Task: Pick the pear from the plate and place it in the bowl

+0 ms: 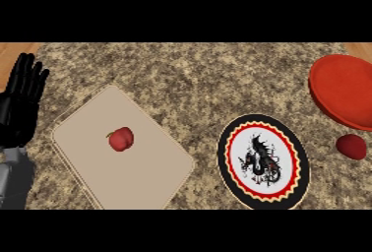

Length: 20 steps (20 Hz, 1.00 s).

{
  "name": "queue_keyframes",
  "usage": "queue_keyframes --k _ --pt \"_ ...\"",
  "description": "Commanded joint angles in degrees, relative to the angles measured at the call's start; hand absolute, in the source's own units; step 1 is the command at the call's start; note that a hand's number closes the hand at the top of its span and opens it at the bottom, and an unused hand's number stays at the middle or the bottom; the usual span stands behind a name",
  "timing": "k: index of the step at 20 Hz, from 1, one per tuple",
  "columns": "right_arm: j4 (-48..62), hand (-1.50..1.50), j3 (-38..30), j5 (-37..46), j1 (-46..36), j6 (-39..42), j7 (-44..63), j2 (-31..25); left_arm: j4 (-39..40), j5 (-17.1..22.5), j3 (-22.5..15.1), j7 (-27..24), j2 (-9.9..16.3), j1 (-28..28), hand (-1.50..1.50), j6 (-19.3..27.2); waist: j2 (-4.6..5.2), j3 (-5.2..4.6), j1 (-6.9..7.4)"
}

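A small red pear (120,139) lies near the middle of a tan square plate (145,172) with rounded corners, at the left of the counter. A red bowl (343,88) stands at the far right, partly cut off by the view's edge. My left hand (19,103) rests at the left edge, open with fingers straight and pointing up, well left of the plate and apart from the pear. My right hand does not show.
A round black plate (263,161) with a red and yellow ring and a dragon design lies between the tan plate and the bowl. A small red rounded object (352,146) sits on the speckled counter just below the bowl.
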Motion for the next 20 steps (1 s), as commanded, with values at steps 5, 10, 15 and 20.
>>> queue_keyframes --k 5,10,15,20 --pt "-1.3 1.5 4.0 0.9 -5.4 12.8 -2.9 3.1 -0.8 -1.0 -1.8 -0.3 -1.2 0.3 0.0 0.1 -0.1 -0.22 1.78" --pt "-3.1 1.5 8.6 3.3 -8.7 13.7 -0.7 6.7 1.9 -0.9 0.1 0.6 0.8 -2.9 0.0 0.1 -0.14 -0.34 0.83" --pt "-3.0 1.5 11.6 4.6 -10.7 12.0 2.8 13.1 1.3 -2.0 -1.6 1.0 -1.1 -2.4 0.0 1.2 -0.28 -0.36 0.34" --pt "0.0 1.5 13.0 5.8 -9.3 3.9 3.8 20.0 0.2 -1.9 -0.8 -0.2 -0.9 -1.0 0.0 1.0 -0.05 -0.23 0.8"
